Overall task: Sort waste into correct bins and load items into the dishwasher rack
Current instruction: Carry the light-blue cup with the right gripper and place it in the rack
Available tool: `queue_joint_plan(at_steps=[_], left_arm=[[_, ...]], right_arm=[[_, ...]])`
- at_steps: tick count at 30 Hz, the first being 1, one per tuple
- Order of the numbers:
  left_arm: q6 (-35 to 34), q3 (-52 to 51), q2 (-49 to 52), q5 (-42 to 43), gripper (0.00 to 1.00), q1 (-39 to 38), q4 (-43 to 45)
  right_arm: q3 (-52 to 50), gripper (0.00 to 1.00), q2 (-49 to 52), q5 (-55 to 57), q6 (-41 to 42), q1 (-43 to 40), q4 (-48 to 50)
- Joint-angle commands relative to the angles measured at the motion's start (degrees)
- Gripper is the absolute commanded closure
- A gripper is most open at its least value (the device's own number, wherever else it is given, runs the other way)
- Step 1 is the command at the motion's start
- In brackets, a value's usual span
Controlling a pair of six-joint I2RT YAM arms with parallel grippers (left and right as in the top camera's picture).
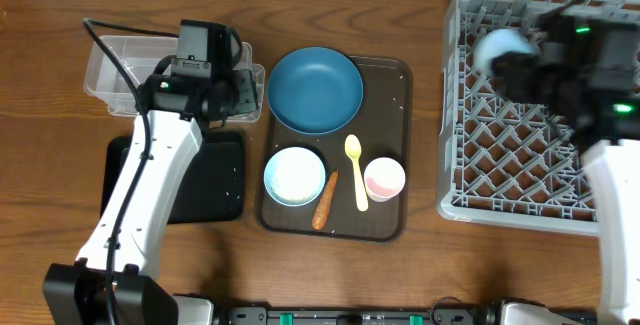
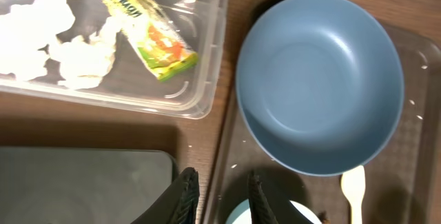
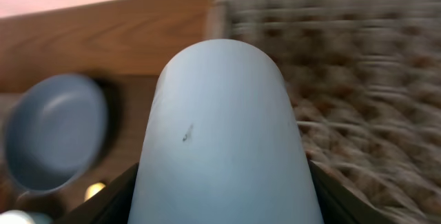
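Over the far corner of the dishwasher rack (image 1: 500, 145), on the tray side: risk of a bad landing. Could catch a peg or the rack wall and topple if released off a cell. Blurred right-wrist view, so cannot tell how far above the lattice.

On the crowded brown serving tray (image 1: 395, 75): dark-blue plate (image 1: 315, 90) lapping over the rim, liable to skid into the white bowl (image 1: 294, 176) or spoon (image 1: 354, 170) if nudged.

Left hand (image 2: 220, 200) empty, jaws only narrowly apart, above the tray's left edge near the clear tub (image 1: 105, 70). Enough of a gap for a plate rim without widening first.

Clasped in the right hand (image 1: 530, 55), jaws spread wide round its body: light-blue cup (image 3: 220, 114). Smooth and rounded, so apt to slip or twist.

Already in the tub: tissue (image 2: 41, 31) and wrapper (image 2: 148, 34), light enough to snag and lift out.
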Motion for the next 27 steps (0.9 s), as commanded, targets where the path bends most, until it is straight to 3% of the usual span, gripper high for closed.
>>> queue_joint_plan(at_steps=[1,14,27], left_arm=[[0.9,0.5,-0.1,-1.5,0.73,0.2,-0.3],[0.9,0.5,-0.1,-1.5,0.73,0.2,-0.3],[0.9,0.5,-0.1,-1.5,0.72,0.2,-0.4]], right_arm=[[3.3,0.99,-0.5,8.5,0.2,-5.3,-3.7],[4.7,0.99,7.6,17.3,3.7,-28.4,-9.0],[4.7,0.99,16.9,20.2,3.7,-33.9,-6.4]])
